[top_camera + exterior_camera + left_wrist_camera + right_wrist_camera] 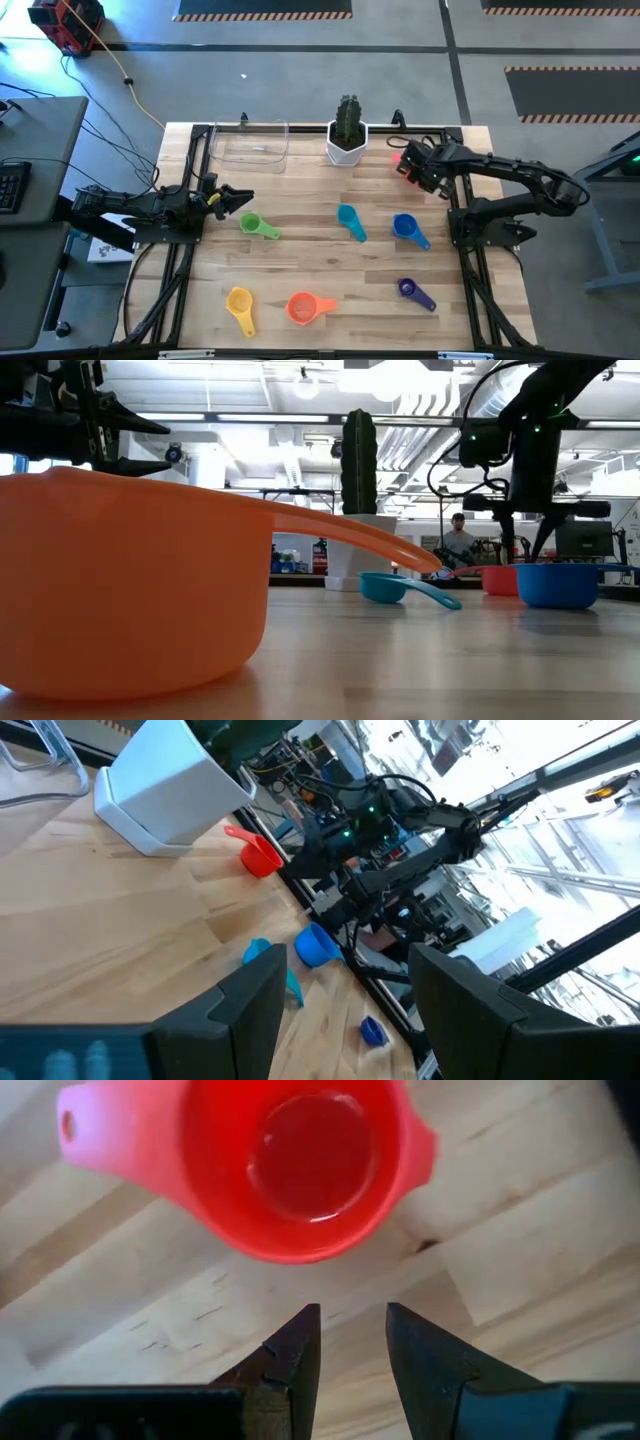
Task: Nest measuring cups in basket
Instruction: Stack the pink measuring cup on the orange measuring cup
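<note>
right gripper (pixel 352 1342) — above wooden table (pixel 330 255)

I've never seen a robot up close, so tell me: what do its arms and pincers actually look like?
Both arms are dark, nearly black, built of chunky jointed segments. The left gripper and the right gripper each end in two flat, tapering black fingers, like blunt tongs. Seen from the left wrist, the right arm carries small green indicator lights and thin black cables along its segments.

red cup (pixel 260 855) near white pot (pixel 170 790); blue cup (pixel 317 946) farther.
</note>
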`<act>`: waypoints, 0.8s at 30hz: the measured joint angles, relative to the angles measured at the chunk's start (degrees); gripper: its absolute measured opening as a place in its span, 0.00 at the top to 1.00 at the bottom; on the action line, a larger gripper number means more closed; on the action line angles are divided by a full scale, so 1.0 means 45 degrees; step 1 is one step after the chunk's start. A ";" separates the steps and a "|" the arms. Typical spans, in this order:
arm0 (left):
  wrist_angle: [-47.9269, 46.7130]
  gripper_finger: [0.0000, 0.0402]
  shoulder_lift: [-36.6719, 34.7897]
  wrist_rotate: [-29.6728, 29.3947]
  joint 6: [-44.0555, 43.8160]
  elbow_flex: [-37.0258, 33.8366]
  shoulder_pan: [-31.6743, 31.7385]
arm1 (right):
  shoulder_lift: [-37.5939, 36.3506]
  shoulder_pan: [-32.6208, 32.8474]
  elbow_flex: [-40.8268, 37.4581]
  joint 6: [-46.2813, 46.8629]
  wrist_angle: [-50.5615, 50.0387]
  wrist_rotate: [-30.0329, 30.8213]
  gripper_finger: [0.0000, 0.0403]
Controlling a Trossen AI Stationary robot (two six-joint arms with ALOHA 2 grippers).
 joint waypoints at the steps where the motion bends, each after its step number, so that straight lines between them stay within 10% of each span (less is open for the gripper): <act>1: -0.0001 0.50 -0.0001 0.0000 0.0000 0.0000 0.0000 | 0.0000 0.0031 0.0000 0.0183 -0.0027 0.0239 0.73; 24: -0.0092 0.50 -0.0004 -0.0568 0.0122 0.0000 0.0000 | -0.0496 0.0335 0.0000 0.4089 0.0054 0.2017 0.73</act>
